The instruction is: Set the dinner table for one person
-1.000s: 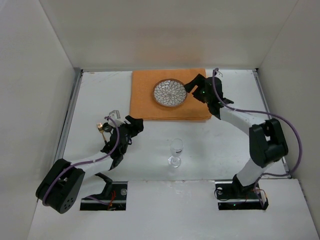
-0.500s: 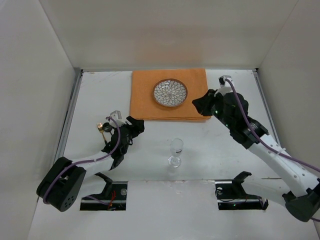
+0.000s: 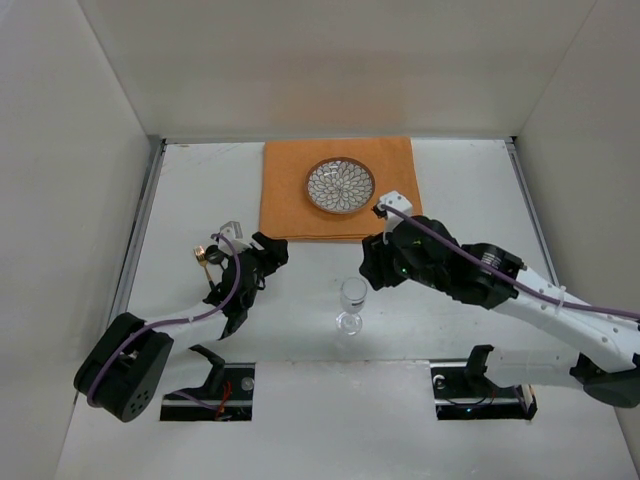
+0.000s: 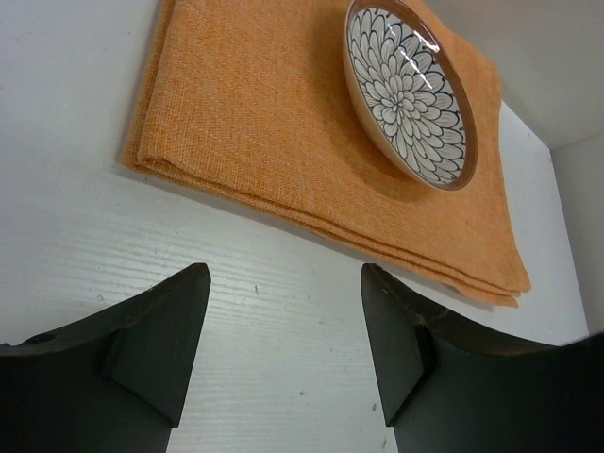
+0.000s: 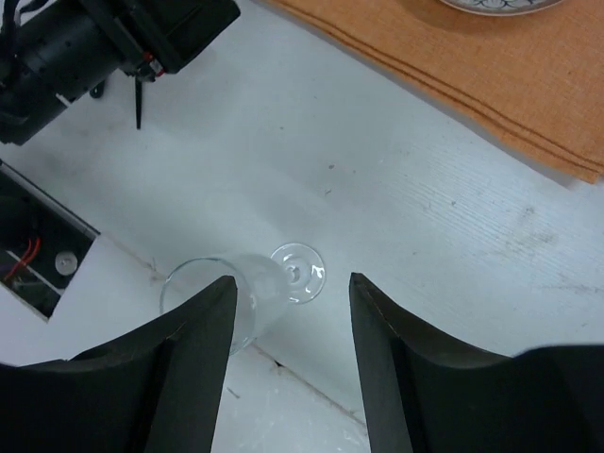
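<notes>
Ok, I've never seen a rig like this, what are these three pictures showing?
Two robot arms, bolted at the near edge of a white table. The wide picture is from a fixed camera above: left arm on the left, right arm on the right. The other two are from cameras on the wrists; the dark shapes at the bottom are each arm's own jaws. An orange cloth lies on the table with a patterned plate on it; a clear glass stands nearer the arms. Left jaws and right jaws are open and empty; the right jaws are near the glass.
</notes>
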